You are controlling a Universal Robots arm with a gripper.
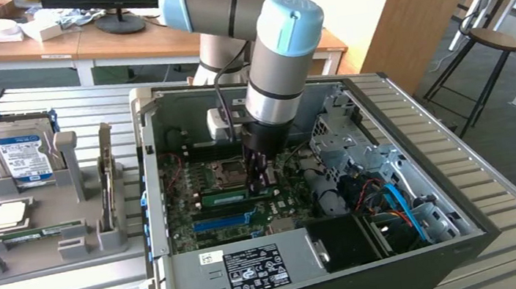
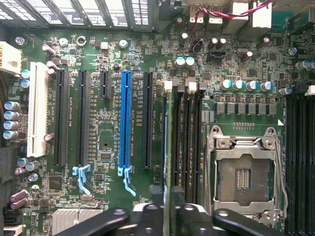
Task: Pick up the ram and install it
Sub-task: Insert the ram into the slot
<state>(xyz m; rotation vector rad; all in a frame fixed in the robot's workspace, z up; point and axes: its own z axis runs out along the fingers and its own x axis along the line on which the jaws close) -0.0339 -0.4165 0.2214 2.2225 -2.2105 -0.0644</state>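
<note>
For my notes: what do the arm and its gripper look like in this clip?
The arm is built of silver-grey tube segments with rounded light-blue joint caps. A black cable runs beside it, ending near a pale box mounted at the wrist. The gripper is black.

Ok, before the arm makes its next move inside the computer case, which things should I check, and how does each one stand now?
1. The ram stands on edge in a slot beside the processor socket: ok.
2. The ram is pressed fully down and the end clip is locked: cannot tell.
3. The gripper sits over one end of the ram: ok.
4. The neighbouring memory slots are free: ok.
5. The red and black wires lie away from the ram: ok.
</note>
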